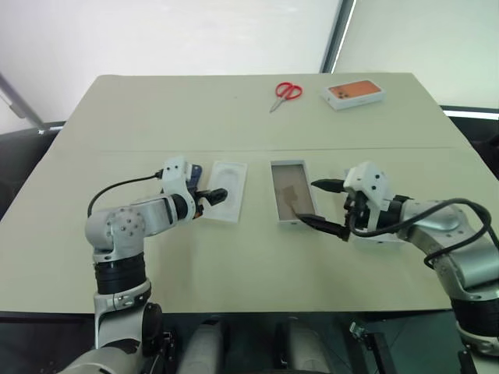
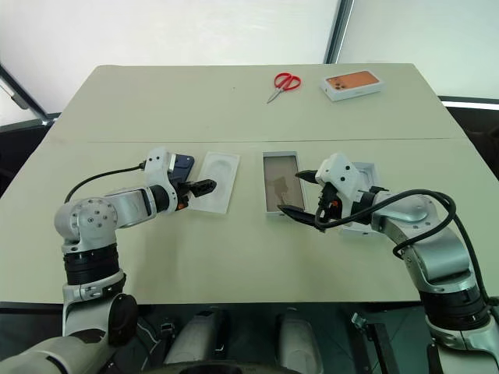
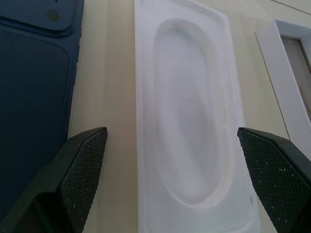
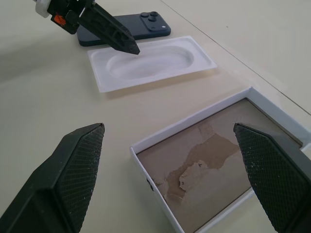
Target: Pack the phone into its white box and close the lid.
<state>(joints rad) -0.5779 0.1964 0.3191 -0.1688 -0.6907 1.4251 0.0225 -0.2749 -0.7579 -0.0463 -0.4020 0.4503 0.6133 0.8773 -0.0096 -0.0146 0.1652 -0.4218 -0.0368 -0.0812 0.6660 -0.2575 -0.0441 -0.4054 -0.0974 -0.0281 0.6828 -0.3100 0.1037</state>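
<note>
From the left eye view we judge the task barely begun: the white box (image 1: 289, 192) lies open and empty at the middle of the table (image 1: 234, 109), its brownish floor bare, while the phone (image 1: 200, 173) lies flat just left of the thin white insert (image 1: 227, 190), mostly hidden behind our left wrist. Packing and closing are both still to do. Our left gripper (image 1: 216, 195) reaches forward and inward, hanging over the insert's near end with nothing in it; our right gripper (image 1: 325, 206) points inward at the near right side of the box, fingers spread wide and empty. In the right eye view the lid (image 2: 360, 204) shows as a white cover lying just right of the box, largely under our right wrist, and the scissors (image 2: 281, 84) and a white box with an orange top (image 2: 353, 84) sit well apart at the far edge. The left wrist view has our two finger pads (image 3: 85, 165) standing wide apart, straddling the insert, with the dark blue phone just beside it, camera cluster at its far corner. The right wrist view looks between broadly parted pads over the empty box's near corner, with the insert, phone and left gripper beyond.
</note>
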